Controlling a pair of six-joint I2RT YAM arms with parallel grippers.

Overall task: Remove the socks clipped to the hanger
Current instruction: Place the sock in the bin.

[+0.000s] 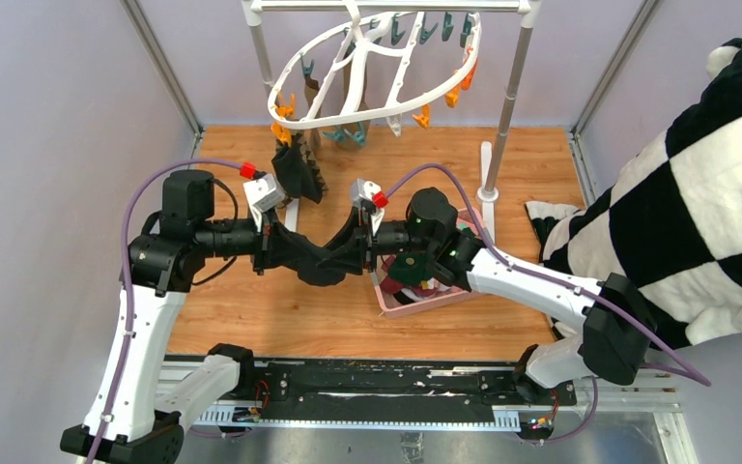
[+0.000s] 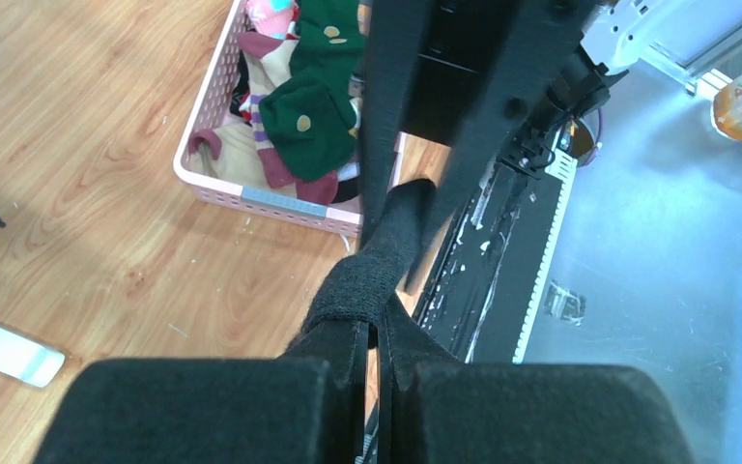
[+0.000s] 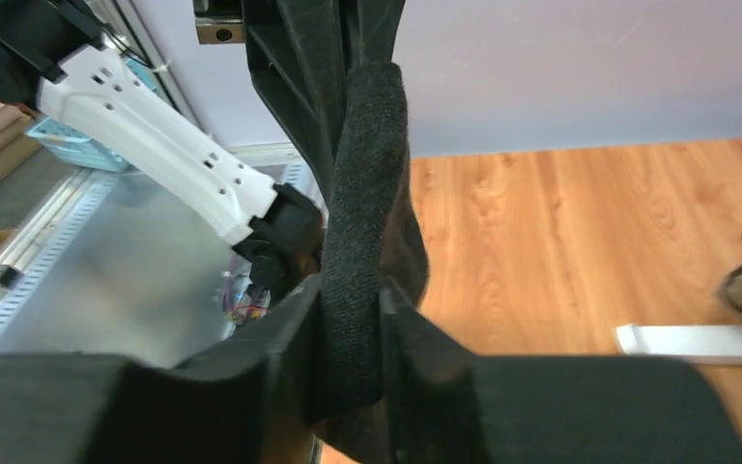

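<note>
Two grippers on one black sock (image 1: 317, 263): left gripper (image 1: 283, 244) pinched tight on one end, right gripper (image 1: 357, 244) clamped on the other. Sock sags between them above wooden table (image 1: 251, 314), beside pink basket (image 1: 415, 307) of loose socks (image 2: 304, 126). Hanger (image 1: 386, 114) on rack behind, dark sock (image 1: 298, 169) clipped.

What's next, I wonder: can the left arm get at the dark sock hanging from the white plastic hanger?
Probably not yet: that dark sock hangs close, but the left gripper is shut on a black fabric sock stretched to the right gripper.
</note>
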